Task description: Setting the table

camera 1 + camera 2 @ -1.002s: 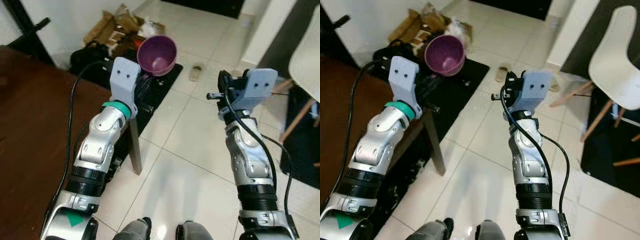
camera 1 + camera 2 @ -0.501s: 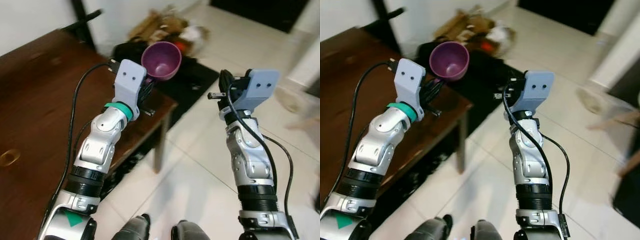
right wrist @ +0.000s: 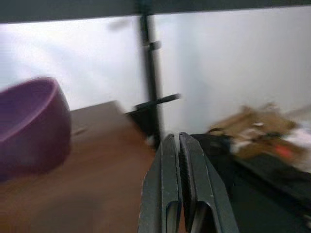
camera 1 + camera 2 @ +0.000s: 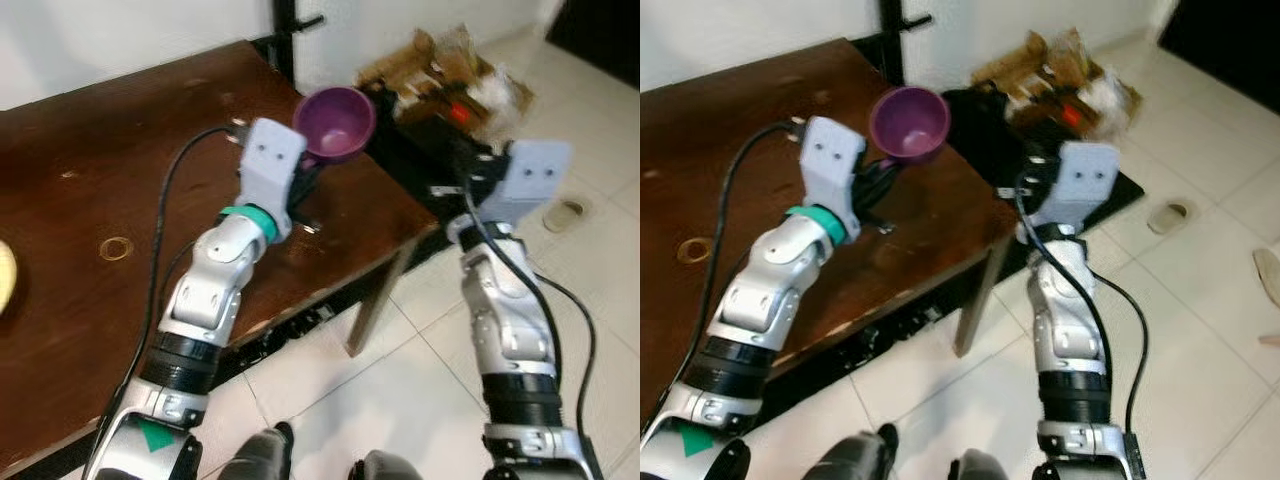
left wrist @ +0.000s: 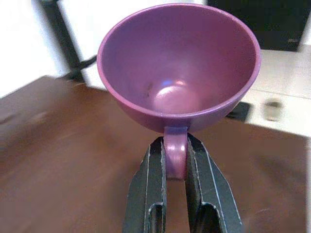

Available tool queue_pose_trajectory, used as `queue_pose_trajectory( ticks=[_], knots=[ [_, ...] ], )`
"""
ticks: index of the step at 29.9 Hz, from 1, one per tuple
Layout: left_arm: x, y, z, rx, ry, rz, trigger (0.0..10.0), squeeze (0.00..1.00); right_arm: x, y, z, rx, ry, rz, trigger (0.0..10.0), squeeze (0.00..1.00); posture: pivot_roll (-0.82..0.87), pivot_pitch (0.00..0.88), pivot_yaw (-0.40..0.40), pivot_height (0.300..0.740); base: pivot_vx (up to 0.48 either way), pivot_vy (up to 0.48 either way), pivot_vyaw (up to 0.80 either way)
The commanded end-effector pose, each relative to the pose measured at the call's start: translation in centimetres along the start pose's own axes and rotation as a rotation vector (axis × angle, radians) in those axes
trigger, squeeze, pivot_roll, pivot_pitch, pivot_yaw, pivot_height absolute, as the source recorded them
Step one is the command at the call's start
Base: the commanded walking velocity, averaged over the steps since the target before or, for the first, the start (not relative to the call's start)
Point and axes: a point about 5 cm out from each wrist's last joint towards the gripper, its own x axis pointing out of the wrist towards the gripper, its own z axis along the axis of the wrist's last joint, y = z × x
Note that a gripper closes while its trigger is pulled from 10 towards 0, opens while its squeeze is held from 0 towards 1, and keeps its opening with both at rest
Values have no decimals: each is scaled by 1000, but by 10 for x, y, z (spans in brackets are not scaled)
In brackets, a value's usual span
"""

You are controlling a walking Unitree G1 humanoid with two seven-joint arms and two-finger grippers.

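A purple cup (image 4: 336,122) hangs in the air above the dark brown wooden table (image 4: 90,190), near its right corner. My left gripper (image 5: 175,170) is shut on the cup's handle, and the cup's mouth tilts up toward me; the cup (image 5: 179,63) is empty inside. My right gripper (image 3: 179,160) is shut with nothing between its fingers. It is held up beside the table's right corner, just off its edge, level with the cup (image 3: 29,126).
A yellow object (image 4: 5,280) lies on the table at the left edge of my view and a ring mark (image 4: 116,248) marks the tabletop. Past the table corner are a black mat with crumpled brown paper and boxes (image 4: 440,70). White tiled floor (image 4: 420,380) lies to the right.
The whole view has swung left, bringing much more of the table under my arms. The cup now hangs over the tabletop instead of past its corner. Both grippers keep their states.
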Motion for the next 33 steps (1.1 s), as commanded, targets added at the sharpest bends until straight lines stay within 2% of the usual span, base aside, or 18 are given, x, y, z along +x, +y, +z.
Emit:
queue_pose_trajectory(
  ticks=[1,8,17,27,28,33],
  knots=[
    [1,0,-1,3,8,6,10000,0,-1,-2,-1,9,5,-8,10000,27,15,0,58,740,0,0,800],
    [2,2,0,10,10,18,10000,0,-1,-1,-1,10,4,-7,10000,27,15,0,58,740,0,0,800],
    [8,14,3,72,34,95,10000,0,-1,-2,-1,14,2,-8,10000,51,14,0,59,740,0,0,800],
    [11,22,2,61,56,135,10000,0,-1,-3,-1,11,7,-20,10000,39,14,0,57,740,0,0,800],
    [13,24,1,62,65,148,10000,0,-1,-5,-2,10,13,-41,10000,0,14,0,57,740,0,0,0],
    [16,28,-1,76,81,174,10000,0,1,-12,-3,12,17,-97,10000,0,13,0,58,740,64,0,0]
  ],
)
